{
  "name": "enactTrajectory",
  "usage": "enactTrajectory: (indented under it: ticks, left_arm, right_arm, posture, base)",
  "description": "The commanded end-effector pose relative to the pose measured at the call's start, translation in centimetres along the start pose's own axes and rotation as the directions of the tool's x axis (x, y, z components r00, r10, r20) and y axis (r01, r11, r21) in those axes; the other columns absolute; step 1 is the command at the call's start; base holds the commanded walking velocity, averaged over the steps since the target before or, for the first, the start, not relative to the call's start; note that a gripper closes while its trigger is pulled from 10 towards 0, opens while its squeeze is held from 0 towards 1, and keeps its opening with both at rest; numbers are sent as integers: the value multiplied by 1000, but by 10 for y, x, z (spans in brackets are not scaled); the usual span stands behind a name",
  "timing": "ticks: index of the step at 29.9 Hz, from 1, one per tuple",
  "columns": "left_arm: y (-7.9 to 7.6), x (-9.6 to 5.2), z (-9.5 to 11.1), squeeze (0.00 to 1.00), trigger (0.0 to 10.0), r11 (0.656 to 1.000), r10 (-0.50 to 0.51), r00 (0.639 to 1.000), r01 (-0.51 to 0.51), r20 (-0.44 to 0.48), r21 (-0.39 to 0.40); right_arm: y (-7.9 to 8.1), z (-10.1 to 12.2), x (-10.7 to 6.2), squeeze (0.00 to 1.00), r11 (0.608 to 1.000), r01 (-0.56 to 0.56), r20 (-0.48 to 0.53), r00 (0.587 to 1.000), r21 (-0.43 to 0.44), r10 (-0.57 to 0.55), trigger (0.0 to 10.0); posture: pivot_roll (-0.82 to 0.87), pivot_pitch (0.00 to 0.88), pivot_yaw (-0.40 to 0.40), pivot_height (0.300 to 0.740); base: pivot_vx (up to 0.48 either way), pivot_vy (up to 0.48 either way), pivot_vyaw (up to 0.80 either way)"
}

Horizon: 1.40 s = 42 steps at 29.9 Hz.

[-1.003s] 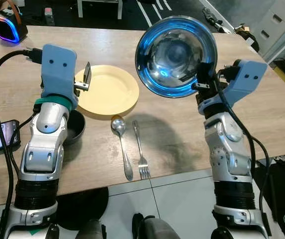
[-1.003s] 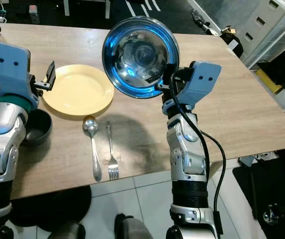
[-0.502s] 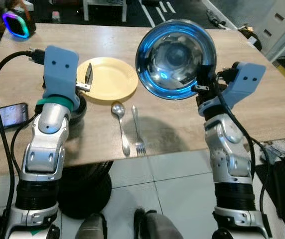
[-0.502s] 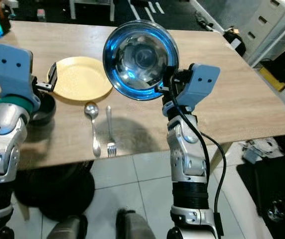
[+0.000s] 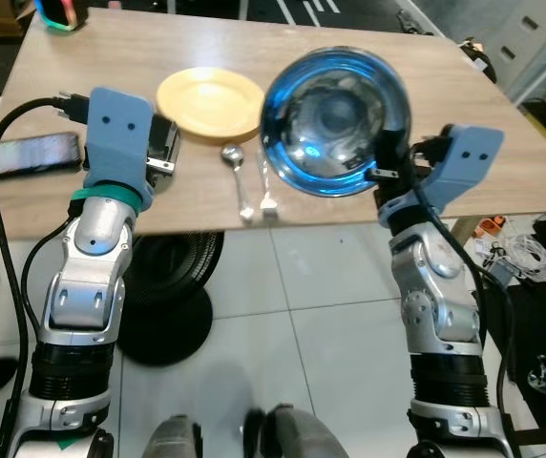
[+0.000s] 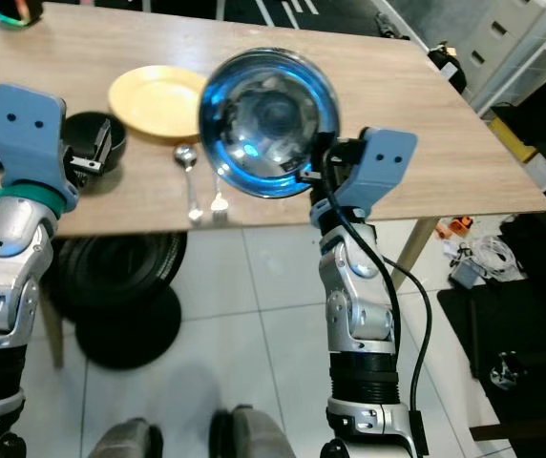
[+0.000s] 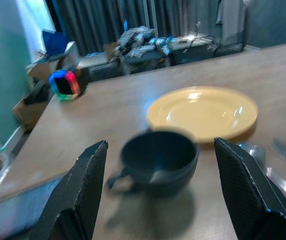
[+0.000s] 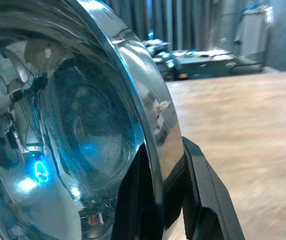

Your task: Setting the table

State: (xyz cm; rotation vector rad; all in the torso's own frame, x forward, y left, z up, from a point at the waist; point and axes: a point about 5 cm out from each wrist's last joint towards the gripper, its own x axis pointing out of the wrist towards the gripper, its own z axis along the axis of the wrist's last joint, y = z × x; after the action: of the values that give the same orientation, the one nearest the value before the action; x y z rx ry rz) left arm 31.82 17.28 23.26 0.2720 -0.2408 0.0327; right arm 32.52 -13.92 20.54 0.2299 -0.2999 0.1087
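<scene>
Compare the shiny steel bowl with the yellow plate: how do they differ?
The shiny round steel bowl is mirror-bright metal and deep; the flat yellow plate is glossy and shallow. The bowl is held tilted on edge, off the wooden table, its rim clamped in the right tool; the plate lies flat on the table, untouched. Both are round and empty.

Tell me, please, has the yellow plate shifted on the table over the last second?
No. The yellow plate keeps its place just behind the spoon and fork and beside the black cup; the camera backed away.
</scene>
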Motion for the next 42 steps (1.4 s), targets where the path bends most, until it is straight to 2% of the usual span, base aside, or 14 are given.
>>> enactTrajectory:
  ticks: [1,42]
  left_arm:
    - [-5,0,0,0,10000,1000,-16,1000,16,1,-1]
    - [-9,2,1,0,10000,999,-36,999,36,3,-5]
  right_arm:
    - [-8,5,-2,0,1000,28,26,999,-9,-28,10000]
    - [-8,0,-8,0,999,31,3,1000,-33,-31,10000]
  posture:
    - [107,12,-71,740]
    - [96,28,-57,740]
  base:
    - [-379,0,0]
    - [-383,0,0]
